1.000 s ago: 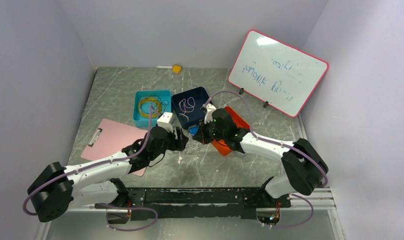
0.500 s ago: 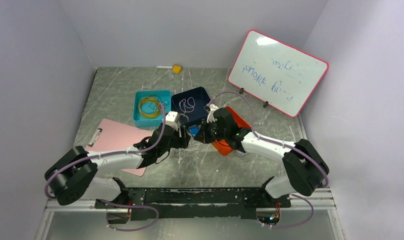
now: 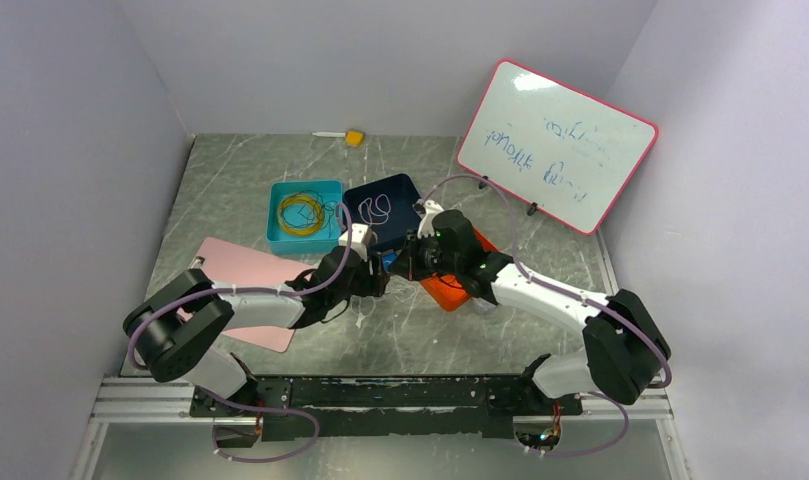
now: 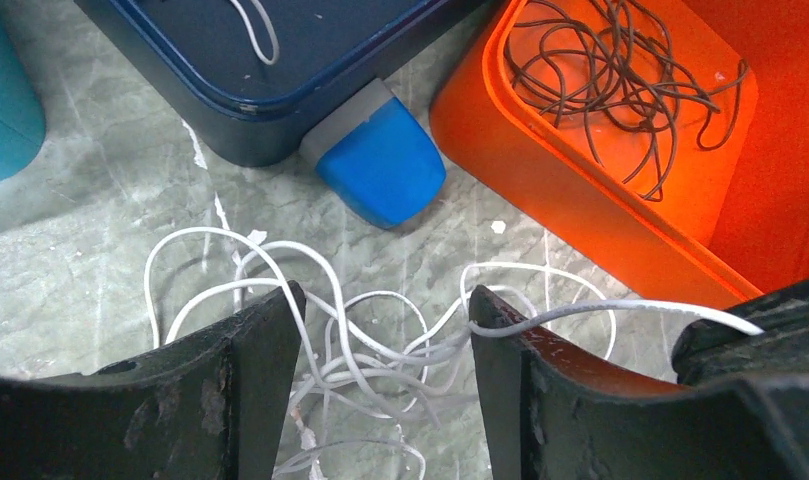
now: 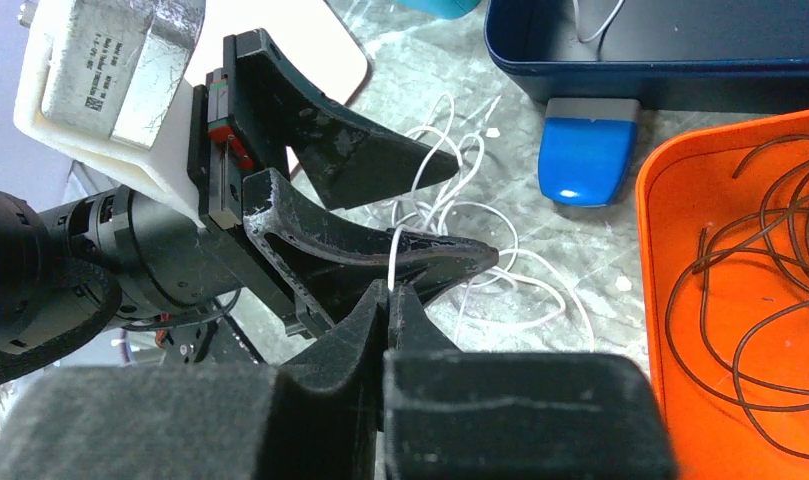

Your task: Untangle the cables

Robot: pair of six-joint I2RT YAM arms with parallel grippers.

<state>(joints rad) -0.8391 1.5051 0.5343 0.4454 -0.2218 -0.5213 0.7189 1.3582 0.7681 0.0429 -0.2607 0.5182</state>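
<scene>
right gripper (image 5: 388, 296) pinching white cable (image 5: 393, 256) — overhead, grip hidden

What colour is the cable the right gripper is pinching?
White. The cable in the right gripper shows best in the right wrist view.

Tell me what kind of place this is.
Most likely a robotics lab test cell: two robot arms bolted to a table, plain walls boxing it in, a whiteboard at the back, trays of sorted cables.
</scene>
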